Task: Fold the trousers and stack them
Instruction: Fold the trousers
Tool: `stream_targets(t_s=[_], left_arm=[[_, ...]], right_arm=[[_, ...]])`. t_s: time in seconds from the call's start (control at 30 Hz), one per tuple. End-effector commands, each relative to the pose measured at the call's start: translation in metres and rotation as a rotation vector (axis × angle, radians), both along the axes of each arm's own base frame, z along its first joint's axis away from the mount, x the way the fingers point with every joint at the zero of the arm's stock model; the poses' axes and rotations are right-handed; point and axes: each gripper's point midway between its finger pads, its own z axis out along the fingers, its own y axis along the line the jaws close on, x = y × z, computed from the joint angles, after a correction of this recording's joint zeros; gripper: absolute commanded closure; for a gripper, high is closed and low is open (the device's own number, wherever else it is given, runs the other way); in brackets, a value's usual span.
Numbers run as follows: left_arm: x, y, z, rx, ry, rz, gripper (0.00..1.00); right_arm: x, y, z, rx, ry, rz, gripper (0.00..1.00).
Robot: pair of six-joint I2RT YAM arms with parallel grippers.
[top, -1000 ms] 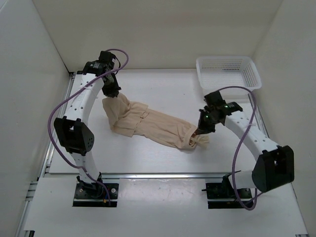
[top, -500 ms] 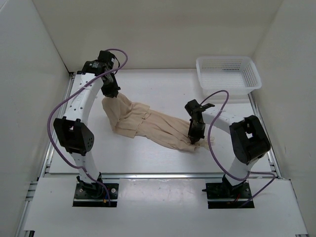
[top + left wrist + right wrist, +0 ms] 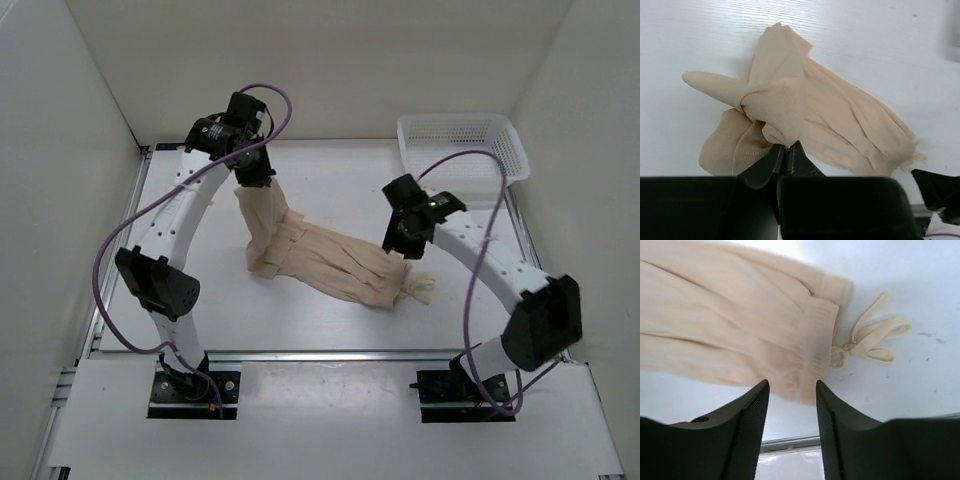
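Pinching one end of the trousers (image 3: 330, 262), left gripper (image 3: 258, 180) holds it raised, far left. Cloth runs diagonally toward near right. Waistband (image 3: 815, 340) lies flat under right gripper (image 3: 400, 243), the nearer arm: jaws apart, empty.

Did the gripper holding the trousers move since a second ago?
Yes. The left gripper, shut on the trousers, has moved right, closer to the white basket in the far corner.
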Motion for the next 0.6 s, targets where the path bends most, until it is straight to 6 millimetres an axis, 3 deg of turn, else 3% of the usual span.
stream_targets(t_s=[0.0,0.17,0.27,0.3,0.37,0.4,0.43,0.47,0.5,0.57], left_arm=[[-0.005,-0.028,0.029,-0.066,-0.063,-0.039,0.90],[-0.024,-0.093,0.047,-0.118,-0.098,-0.144,0.90],[-0.048,-0.144,0.046,-0.153,-0.086,-0.243,0.90],[-0.051,-0.161,0.033,-0.148,-0.058,-0.261,0.90],[-0.076,-0.203,0.027,-0.181,-0.027,-0.351,0.90],[-0.082,-0.223,0.004,-0.169,0.027,-0.389,0.87],[-0.106,-0.251,0.001,-0.218,0.069,-0.471,0.76],[-0.116,-0.266,-0.008,-0.236,0.103,-0.514,0.51],[-0.125,-0.279,-0.027,-0.230,0.153,-0.545,0.49],[-0.139,-0.289,-0.031,-0.241,0.183,-0.584,0.43]], right_arm=[[-0.001,-0.031,0.059,-0.025,-0.126,-0.061,0.50],[-0.006,-0.075,0.089,-0.025,-0.190,-0.150,0.49],[-0.016,-0.107,0.101,-0.035,-0.226,-0.212,0.48],[-0.018,-0.113,0.100,-0.034,-0.226,-0.225,0.47],[-0.023,-0.131,0.103,-0.037,-0.239,-0.270,0.45],[-0.025,-0.136,0.100,-0.033,-0.232,-0.287,0.44],[-0.028,-0.146,0.099,-0.048,-0.229,-0.303,0.44],[-0.030,-0.149,0.098,-0.041,-0.231,-0.317,0.44],[-0.033,-0.156,0.091,-0.055,-0.208,-0.334,0.44],[-0.038,-0.160,0.090,-0.051,-0.218,-0.339,0.44]])
